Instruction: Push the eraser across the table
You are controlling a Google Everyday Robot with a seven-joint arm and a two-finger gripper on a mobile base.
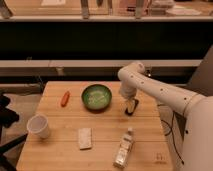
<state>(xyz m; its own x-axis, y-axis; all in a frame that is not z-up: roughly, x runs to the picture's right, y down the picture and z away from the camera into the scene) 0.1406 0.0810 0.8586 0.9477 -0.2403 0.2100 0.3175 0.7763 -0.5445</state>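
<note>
The light wooden table (105, 127) fills the lower part of the camera view. My white arm reaches in from the right and bends down toward the table right of the green bowl (96, 96). My gripper (131, 105) points down there and is raised well above the table top. A small black block, the eraser (131, 111), shows at the gripper's tip, mostly hidden by it. I cannot tell whether the gripper touches it.
An orange carrot (65, 98) lies left of the bowl. A white cup (39, 126) stands at the left edge. A pale grey-white pad (85, 138) and a lying bottle (125, 147) are near the front. A dark shelf wall runs behind the table.
</note>
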